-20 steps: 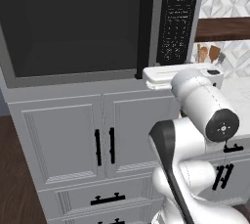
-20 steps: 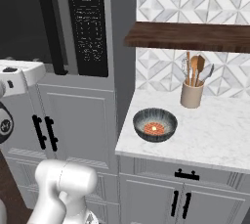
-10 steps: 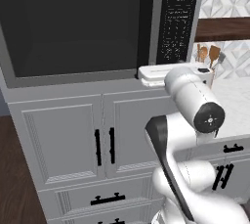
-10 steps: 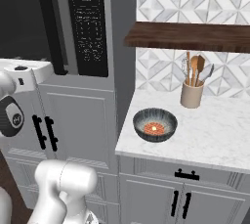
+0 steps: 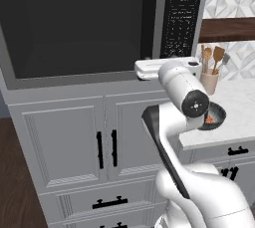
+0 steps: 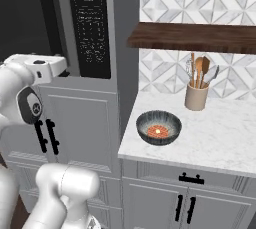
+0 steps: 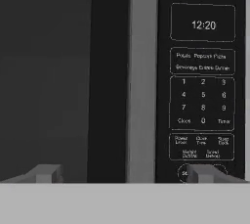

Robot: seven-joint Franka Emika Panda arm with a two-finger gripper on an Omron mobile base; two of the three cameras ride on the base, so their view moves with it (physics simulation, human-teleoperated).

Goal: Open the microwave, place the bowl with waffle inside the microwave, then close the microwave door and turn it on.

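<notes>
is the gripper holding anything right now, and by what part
Nothing is held. The gripper is open in front of the microwave door, its fingertips apart on either side of the black bar handle.

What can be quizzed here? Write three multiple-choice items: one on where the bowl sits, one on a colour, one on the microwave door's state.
1. Where is the bowl?
A. inside the microwave
B. on the counter, left of the crock
C. on the wooden shelf

2. What colour is the door's handle?
A. black
B. white
C. red

3. How is the microwave door?
A. wide open
B. removed
C. shut

Answers: 1 B, the right base view shows it on the marble with the waffle inside; 2 A, the hand view shows a black bar; 3 C, it lies flush beside the keypad.
</notes>
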